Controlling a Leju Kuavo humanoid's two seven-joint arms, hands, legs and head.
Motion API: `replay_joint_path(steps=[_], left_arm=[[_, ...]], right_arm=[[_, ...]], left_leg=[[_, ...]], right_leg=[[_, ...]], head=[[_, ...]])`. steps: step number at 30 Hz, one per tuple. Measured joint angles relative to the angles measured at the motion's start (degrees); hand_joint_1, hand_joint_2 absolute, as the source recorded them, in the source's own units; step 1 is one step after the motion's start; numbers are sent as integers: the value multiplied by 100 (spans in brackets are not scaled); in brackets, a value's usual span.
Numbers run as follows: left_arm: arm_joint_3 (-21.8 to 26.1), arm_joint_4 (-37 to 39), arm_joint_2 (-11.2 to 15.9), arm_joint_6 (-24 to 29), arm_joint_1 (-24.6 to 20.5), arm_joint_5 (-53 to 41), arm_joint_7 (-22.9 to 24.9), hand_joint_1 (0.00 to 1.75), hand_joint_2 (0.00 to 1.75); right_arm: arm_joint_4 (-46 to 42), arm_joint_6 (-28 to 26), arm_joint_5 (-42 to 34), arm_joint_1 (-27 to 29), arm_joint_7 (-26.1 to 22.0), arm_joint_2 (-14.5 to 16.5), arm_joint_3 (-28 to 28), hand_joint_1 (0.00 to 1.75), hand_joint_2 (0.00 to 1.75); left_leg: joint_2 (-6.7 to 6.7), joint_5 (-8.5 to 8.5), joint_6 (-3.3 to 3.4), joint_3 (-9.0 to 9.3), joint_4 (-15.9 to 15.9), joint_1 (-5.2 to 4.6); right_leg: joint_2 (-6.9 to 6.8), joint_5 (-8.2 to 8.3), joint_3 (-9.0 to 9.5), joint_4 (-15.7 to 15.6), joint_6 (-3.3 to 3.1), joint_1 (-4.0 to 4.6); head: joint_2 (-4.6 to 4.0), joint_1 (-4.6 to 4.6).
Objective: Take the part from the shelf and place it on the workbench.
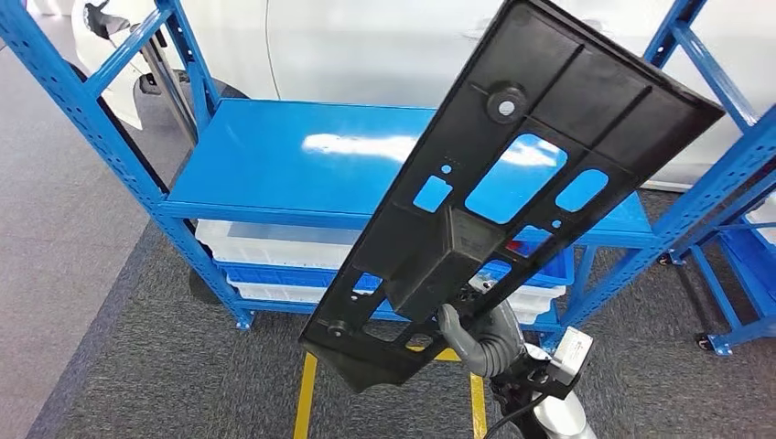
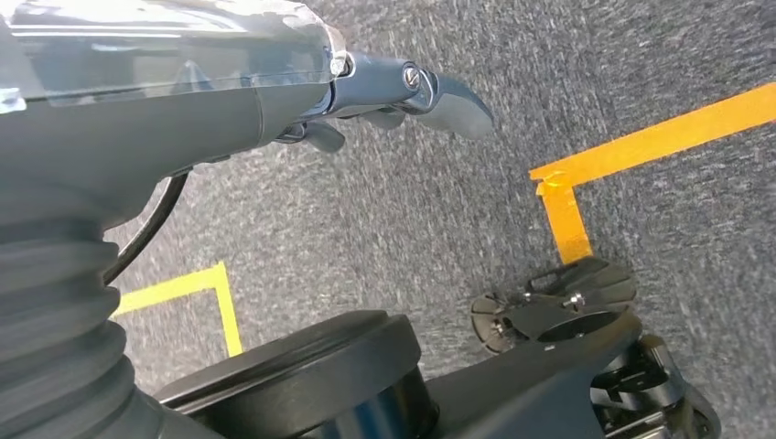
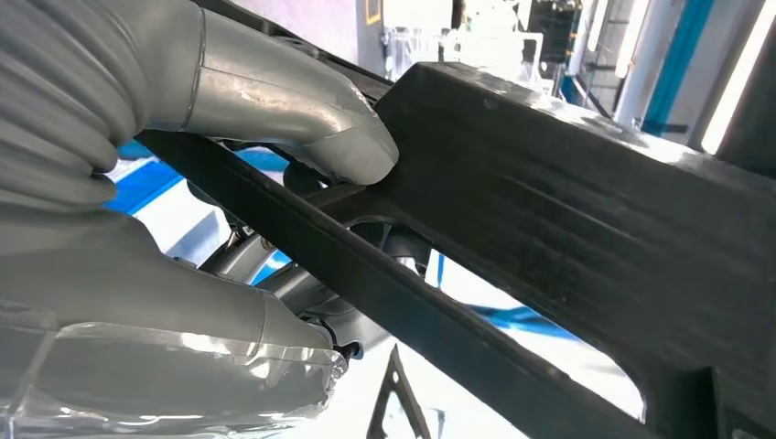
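Note:
A long black plastic panel [image 1: 512,174] with several cut-out holes is lifted in front of the blue shelf [image 1: 293,165], tilted from lower left to upper right. My right hand [image 1: 476,340] grips it near its lower end, the grey thumb [image 3: 302,110] pressed against a raised black rib of the panel [image 3: 567,201]. My left hand [image 2: 384,101] hangs over grey carpet with its fingers together and nothing in it.
White and blue bins [image 1: 274,251] sit on the shelf's lower level. Yellow tape lines [image 1: 307,398] mark the carpet in front. A second blue rack [image 1: 732,238] stands at the right, and a white car body [image 1: 384,46] is behind the shelf.

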Motion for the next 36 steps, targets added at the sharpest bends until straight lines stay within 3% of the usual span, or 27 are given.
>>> replay_joint_path(steps=[2, 4, 5, 6, 7, 10, 12, 14, 16, 17, 20, 21, 22, 24, 26, 28, 30, 31, 32, 35, 36], left_arm=[[-4, 0, 3, -2, -7, 2, -9, 0, 175], [-5, 0, 4, 3, -28, 7, -19, 0, 175], [-4, 0, 5, 5, -38, 18, -17, 0, 175], [-4, 0, 5, 6, -43, 37, -5, 0, 175], [-3, 0, 5, 1, -44, 68, 14, 0, 175], [8, 0, 13, -56, -20, 135, 55, 0, 175], [11, 0, 15, -98, -7, 145, 52, 0, 175], [11, 0, 7, -127, -4, 160, 49, 0, 175], [12, 0, -1, -147, -2, 169, 52, 0, 175], [13, 0, -3, -152, -3, 171, 54, 0, 175], [16, 0, -3, -167, -5, 172, 52, 0, 175], [16, 0, -4, -174, -4, 172, 48, 0, 175], [17, 0, -4, -178, -3, 172, 44, 0, 175], [19, 0, -4, -185, -6, 172, 33, 0, 175], [21, 0, -4, -186, -13, 176, 25, 0, 175], [24, 0, -4, -186, -18, 188, 23, 0, 175], [27, 0, -2, -184, -10, 204, 21, 0, 175], [30, 0, -1, -182, -5, 211, 15, 0, 175], [32, 0, 2, -181, -1, 217, 7, 0, 175], [35, 0, 7, -178, -16, 228, -11, 0, 175], [35, 0, 7, -178, -21, 228, -12, 0, 175]], right_arm=[[-3, 6, 0, 4, 8, 40, -25, 175, 175], [-4, 15, -1, 9, 22, 72, -51, 175, 175], [-3, 19, -1, 12, 32, 81, -65, 175, 175], [-3, 20, 0, 13, 38, 90, -77, 175, 175], [-3, 20, 1, 14, 42, 99, -91, 175, 175], [-4, 20, 7, 12, 41, 121, -128, 175, 175], [-4, 19, 15, 10, 32, 133, -149, 175, 175], [-4, 19, 22, 11, 20, 148, -166, 175, 175], [-5, 20, 22, 9, 9, 155, -192, 175, 175], [-5, 20, 23, 3, 5, 155, -208, 175, 175], [-4, 20, 26, -6, 1, 155, -244, 175, 175], [-4, 21, 26, -4, 1, 155, -250, 175, 175], [-4, 21, 27, -2, 1, 155, -255, 175, 175], [-5, 24, 30, -3, 1, 155, -262, 175, 175], [-9, 28, 37, -3, -1, 155, -264, 175, 175], [-13, 33, 42, -1, -4, 155, -266, 175, 175], [-13, 37, 44, -3, -9, 155, -267, 175, 175], [-13, 38, 47, -6, -10, 156, -267, 175, 175], [-13, 40, 50, -10, -12, 156, -267, 175, 175], [-10, 54, 55, -17, -15, 157, -267, 175, 175], [-7, 61, 56, -17, -15, 157, -267, 175, 175]], left_leg=[[-69, -368, -66, -142, 390, 4], [-124, -873, -101, -366, 1159, 7], [-131, -1016, -105, -428, 1472, 7], [-133, -1041, -98, -397, 1585, 6], [-134, -972, -80, -269, 1483, 4], [-175, -613, 52, 460, 351, -23], [-206, -534, 110, 671, -55, -51], [-205, -481, 131, 649, -95, -66], [-178, -404, 180, 617, -164, -39], [-164, -353, 209, 583, -194, -19], [-140, -226, 239, 401, -190, -13], [-136, -184, 232, 329, -175, -12], [-132, -143, 221, 255, -154, -9], [-131, -66, 183, 115, -96, 0], [-135, 3, 126, 17, -45, -8], [-139, 84, 58, -18, -33, -13], [-146, 136, -14, -45, -36, -3], [-154, 56, -46, -81, 12, 3], [-161, -151, -77, -141, 171, 7], [-168, -1012, -145, -345, 1198, 15], [-168, -1102, -155, -343, 1487, 15]], right_leg=[[84, 117, -86, -25, -65, -22], [151, 199, -189, -19, -95, -12], [174, 238, -235, -9, -99, -4], [197, 266, -275, 6, -99, 4], [217, 287, -307, 24, -95, 13], [255, 313, -369, 74, -71, 44], [256, 344, -408, 85, -18, 32], [257, 389, -440, 82, 55, 18], [256, 283, -496, 181, 119, 19], [255, 109, -573, 368, 148, 16], [251, -575, -935, 1391, 217, -33], [250, -634, -975, 1605, 235, -48], [248, -567, -916, 1620, 249, -63], [235, -234, -488, 1055, 264, -94], [226, -99, -32, 323, 234, -85], [240, -121, 79, 69, 162, -49], [244, -31, -1, 74, 71, -53], [237, 29, -55, 72, 22, -58], [227, 100, -123, 63, -23, -69], [213, 313, -383, 67, -84, -54], [213, 382, -475, 73, -84, -46]], head=[[0, 0], [0, 0], [0, 0], [0, 0], [0, 0], [0, -1], [0, -2], [0, -2], [0, -1], [0, -1], [0, 0], [0, 0], [0, 0], [0, 0], [0, -2], [0, -4], [0, -4], [0, -3], [0, -4], [0, -5], [0, -4]])
